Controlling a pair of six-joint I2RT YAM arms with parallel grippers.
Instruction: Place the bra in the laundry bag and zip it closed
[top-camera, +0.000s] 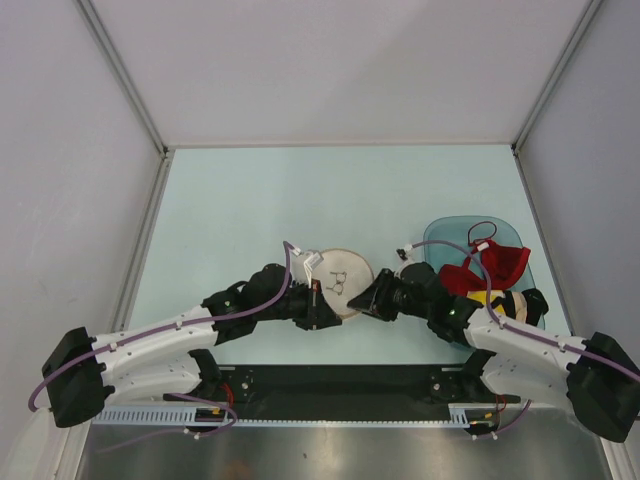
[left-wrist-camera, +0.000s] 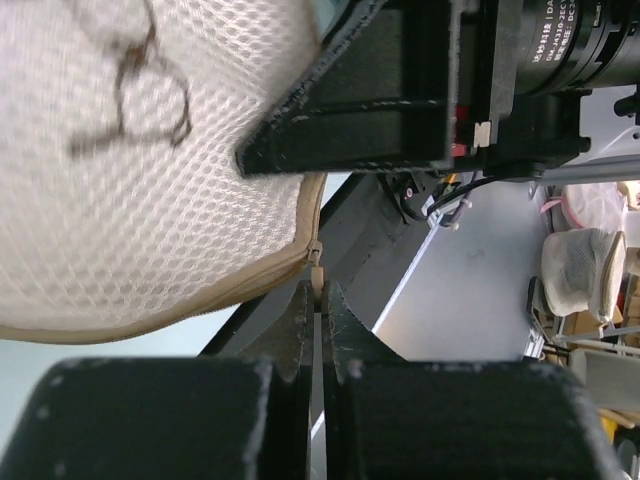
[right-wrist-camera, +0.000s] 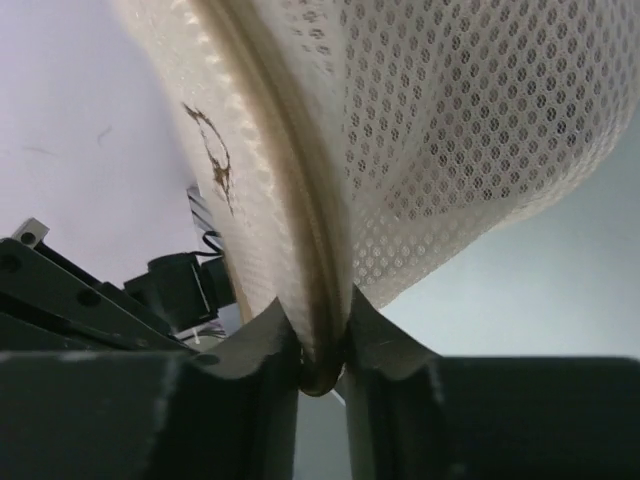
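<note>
The laundry bag (top-camera: 341, 279), a round cream mesh disc with a dark logo, is held off the table between both grippers. My left gripper (top-camera: 322, 301) is shut on the small tan zip pull (left-wrist-camera: 317, 272) at the bag's tan rim (left-wrist-camera: 200, 305). From the other side, my right gripper (top-camera: 366, 298) is shut on the bag's zip rim (right-wrist-camera: 318, 330), with mesh (right-wrist-camera: 460, 130) fanning out above the fingers. In the left wrist view the bag (left-wrist-camera: 130, 170) fills the upper left. The bra is visible in the top external view.
A translucent teal basket (top-camera: 447, 234) sits at the right, holding a red bra (top-camera: 492, 264) and a yellow-and-black garment (top-camera: 508, 302). Grey walls enclose the pale table (top-camera: 230, 210). The black base rail (top-camera: 340, 385) runs along the near edge.
</note>
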